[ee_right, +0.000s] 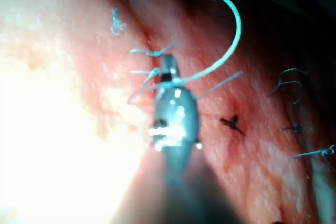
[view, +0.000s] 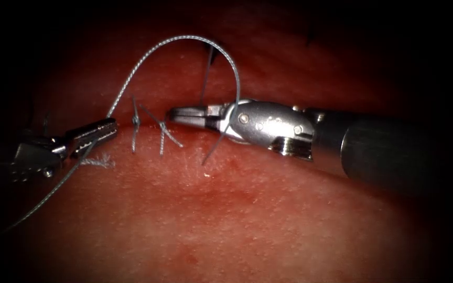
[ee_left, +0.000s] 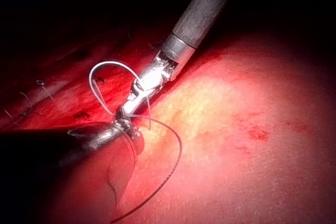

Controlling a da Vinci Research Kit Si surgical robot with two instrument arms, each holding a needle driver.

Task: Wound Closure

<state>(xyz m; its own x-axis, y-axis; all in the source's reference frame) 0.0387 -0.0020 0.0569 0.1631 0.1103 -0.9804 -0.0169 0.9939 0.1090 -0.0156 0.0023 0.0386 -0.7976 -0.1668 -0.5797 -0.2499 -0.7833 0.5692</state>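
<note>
Tissue (view: 247, 220) carries 1 cut running left to right in the endoscope view, with 2 knotted stitches (view: 148, 126) tied across it, their short cut ends sticking out. 2 tools are in view. The left claw (view: 93, 133) comes in from the left with its jaws clenched on the thread (view: 184, 37), which arches from there up and over to the right tool; a further length trails from the left claw down toward the lower left and is cut off at the dark edge. The right claw (view: 184, 115) lies over the cut just right of the stitches, jaws pressed together; the thread crosses its wrist, and whether the jaws pinch anything cannot be told. 1 thin dark line rises from the tissue behind the right claw; whether it is needle or thread is hard to make out.
</note>
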